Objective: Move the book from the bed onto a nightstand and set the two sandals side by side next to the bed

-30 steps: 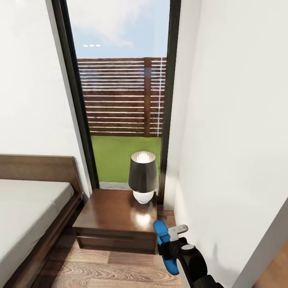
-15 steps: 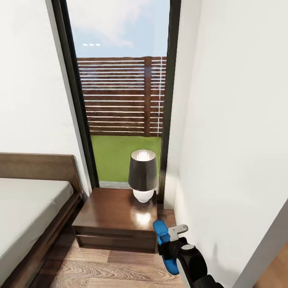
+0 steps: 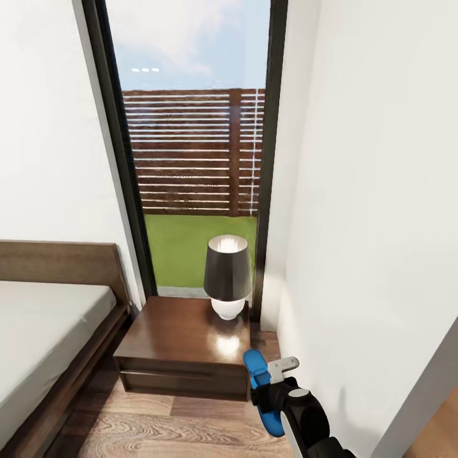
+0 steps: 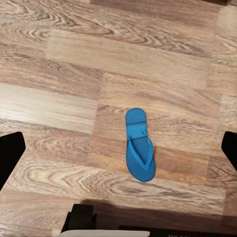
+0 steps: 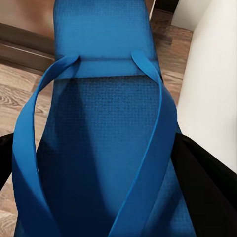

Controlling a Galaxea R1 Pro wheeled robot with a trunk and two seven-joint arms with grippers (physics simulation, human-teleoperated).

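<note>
While the head camera faced a tall black-framed window with a slatted brown fence and green grass outside, the right gripper sat low in the view, pinching a blue sandal between its fingers. That sandal stood on edge above the wood-plank floor, its far end just in front of the nightstand's front right corner. From the right wrist camera, the same sandal lay close along the gripper, its blue straps converging toward the near end of the sole, with a dark finger pressed against its side.

A dark brown nightstand stood against the window, between the bed and the white wall. A lamp with a dark shade and a white base rested near the back right corner of the nightstand's top. The bed's pale mattress and dark wooden headboard occupied the lower left of the head view, its frame just beside the nightstand.

From the left wrist camera, the second blue sandal lay flat on the floor, strap side up, apart from anything else. The left gripper hung above it with its dark fingertips spread wide, touching nothing.
</note>
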